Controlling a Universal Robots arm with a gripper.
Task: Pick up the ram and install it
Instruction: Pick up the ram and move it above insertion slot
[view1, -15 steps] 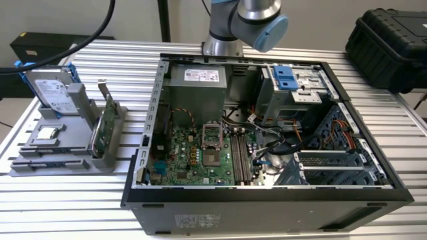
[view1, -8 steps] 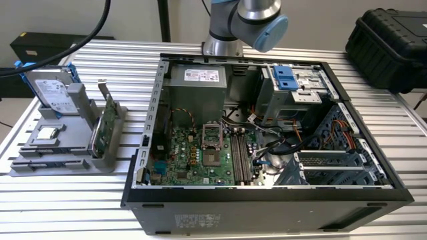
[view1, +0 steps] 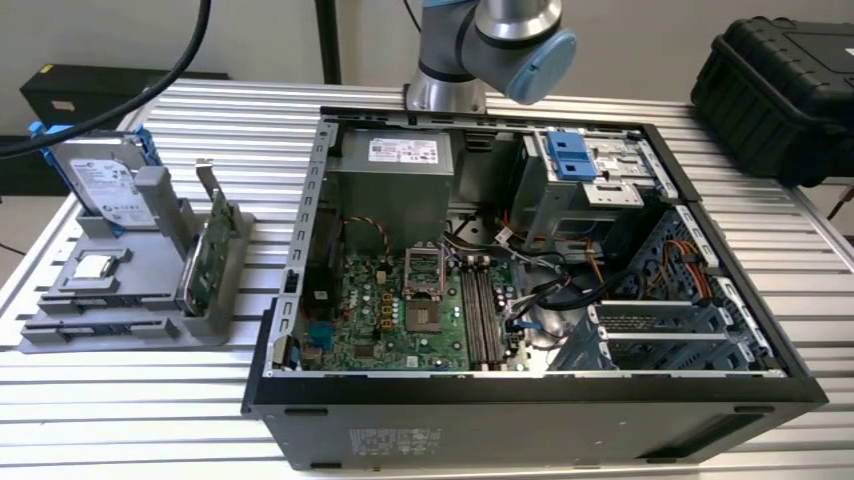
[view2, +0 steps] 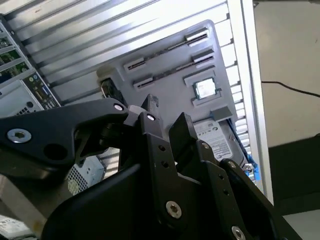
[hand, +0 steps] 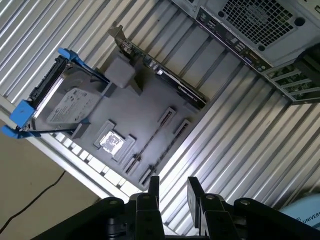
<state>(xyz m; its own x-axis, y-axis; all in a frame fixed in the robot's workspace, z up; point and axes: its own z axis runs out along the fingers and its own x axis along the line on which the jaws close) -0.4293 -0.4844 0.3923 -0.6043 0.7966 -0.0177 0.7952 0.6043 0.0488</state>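
The gripper (hand: 173, 181) hangs above the grey holder (hand: 145, 107), fingers wide and empty. The ram (hand: 150, 140) stands on edge there, easy to pinch.

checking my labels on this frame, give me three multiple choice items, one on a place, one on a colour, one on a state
1. Where is the hard drive? A) on the grey holder, at the exterior view's left of the computer case B) inside the case C) on the floor
2. What colour are its rails? A) red B) blue C) yellow
3. How is the gripper? A) shut on the hard drive B) open, holding nothing C) shut, holding nothing

1 A: it stands on the holder beside the case.
2 B: the rails are blue.
3 B: its fingers stand apart, nothing between them.
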